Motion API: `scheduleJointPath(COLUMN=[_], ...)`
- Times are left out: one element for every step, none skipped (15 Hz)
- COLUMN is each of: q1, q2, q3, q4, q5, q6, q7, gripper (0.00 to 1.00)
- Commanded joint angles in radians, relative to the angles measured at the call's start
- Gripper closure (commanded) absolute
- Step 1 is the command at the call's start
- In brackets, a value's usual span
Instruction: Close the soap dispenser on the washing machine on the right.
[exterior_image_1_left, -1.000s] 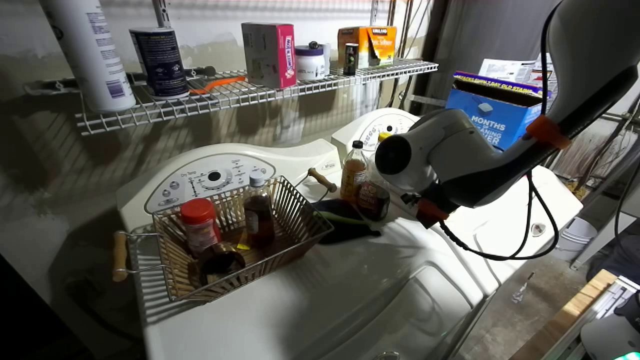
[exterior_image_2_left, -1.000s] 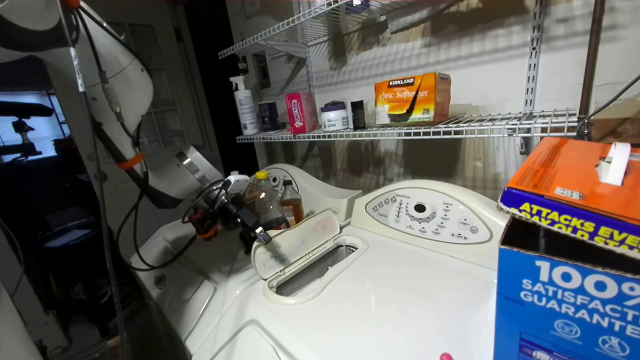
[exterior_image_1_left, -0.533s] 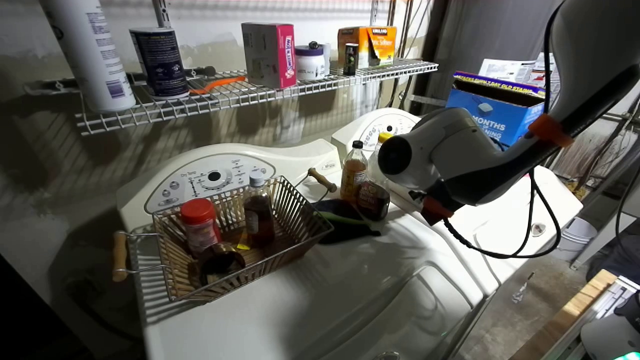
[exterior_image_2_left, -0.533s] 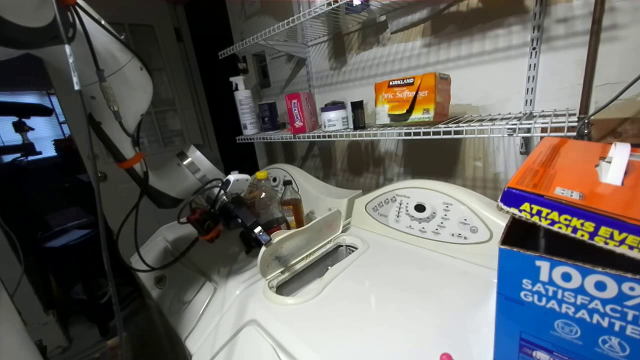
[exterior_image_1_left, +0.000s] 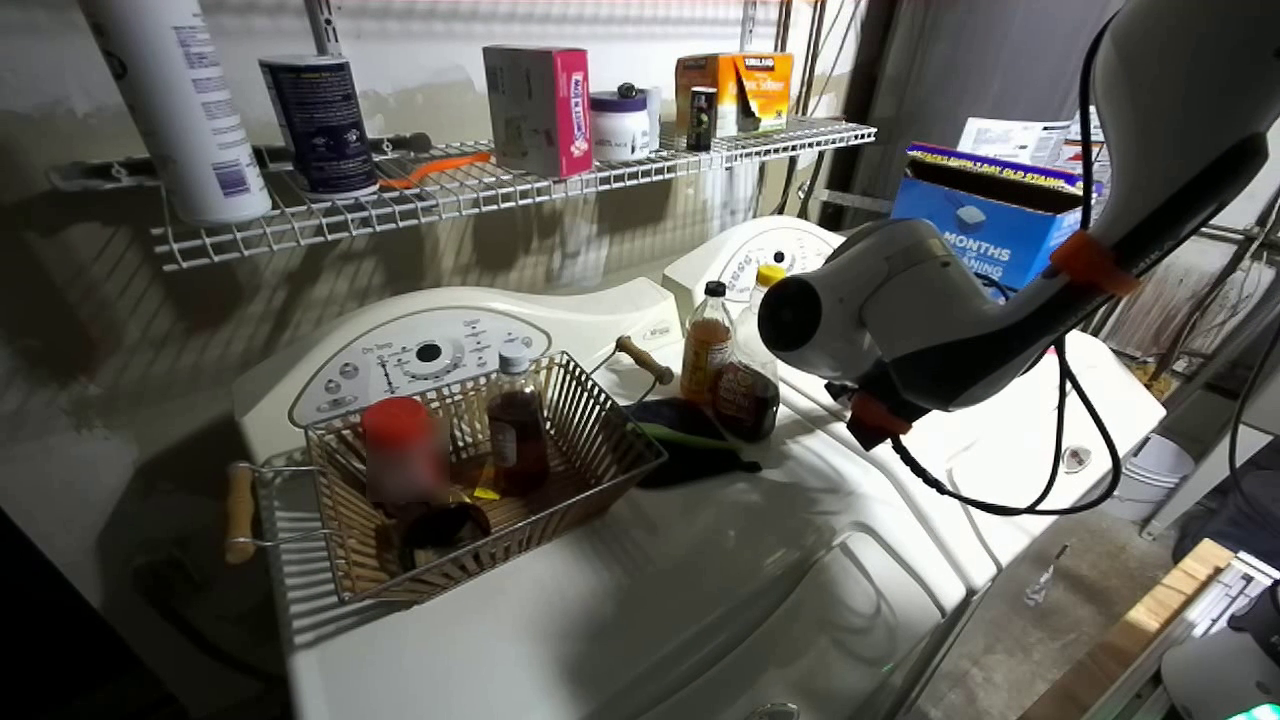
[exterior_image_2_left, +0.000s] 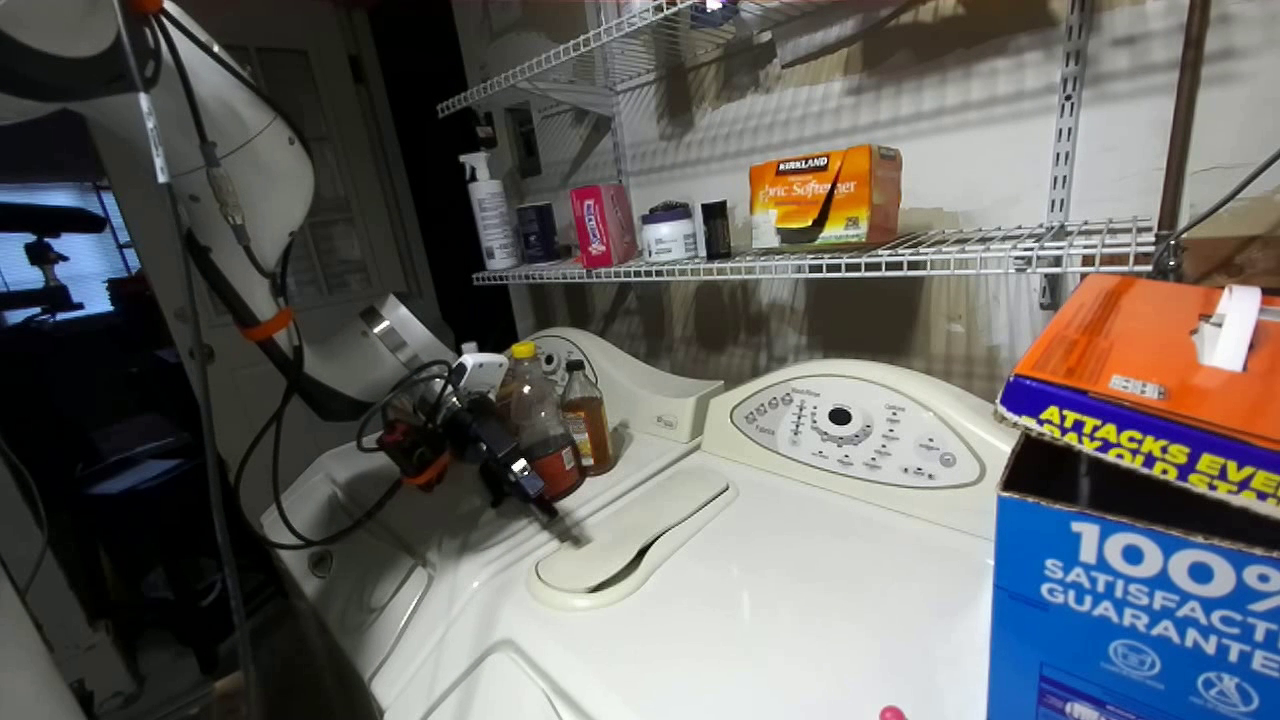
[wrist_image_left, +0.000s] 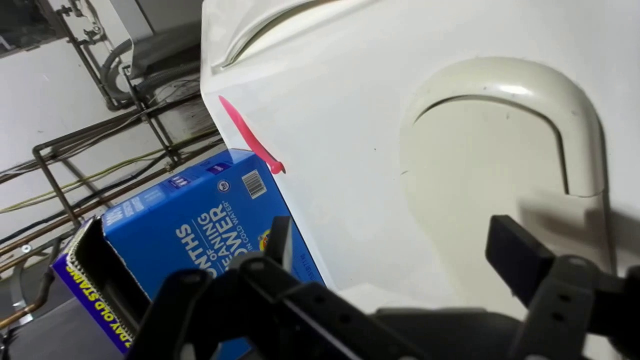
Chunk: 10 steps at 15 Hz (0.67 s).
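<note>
On the glossy white washing machine (exterior_image_2_left: 820, 590), left side, the round-ended off-white plastic soap dispenser flap (exterior_image_2_left: 630, 530) lies down, dark gap along its right edge. Your black two-finger gripper (wrist_image_left: 395, 247) is spread wide, holding nothing; contact unclear. Press gently by the gap until it seats in its raised rim (wrist_image_left: 515, 85).

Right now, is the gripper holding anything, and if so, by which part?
Nothing is held. In the wrist view the gripper stands open, jaws wide apart with nothing clamped between them; the soap dispenser flap is not gripped.
</note>
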Motion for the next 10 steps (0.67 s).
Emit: scheduleJointPath(q1=[-0.014, -0.02, -0.031, -0.038, -0.05, -0.063, -0.074, -0.09, -0.101, -0.111], q2=[-0.015, -0.04, -0.072, -0.096, -0.134, -0.173, -0.207, -0.241, -0.266, -0.294], q3=[-0.002, 0.002, 0.006, 0.006, 0.002, -0.003, -0.01, -0.018, -0.028, -0.039], q4=[-0.021, -0.029, -0.044, -0.053, -0.069, -0.088, -0.104, -0.122, -0.134, -0.152], q5=[-0.028, -0.016, -0.003, 0.005, 0.014, 0.024, 0.033, 0.059, 0.091, 0.11], q6=[0.032, 0.062, 0.119, 0.16, 0.217, 0.278, 0.326, 0.384, 0.426, 0.48], q7=[0.005, -0.016, -0.058, -0.096, -0.138, -0.186, -0.233, -0.307, -0.382, -0.441], gripper=[0.0, 0.0, 0.0, 0.0, 0.0, 0.0, 0.0, 0.0, 0.0, 0.0])
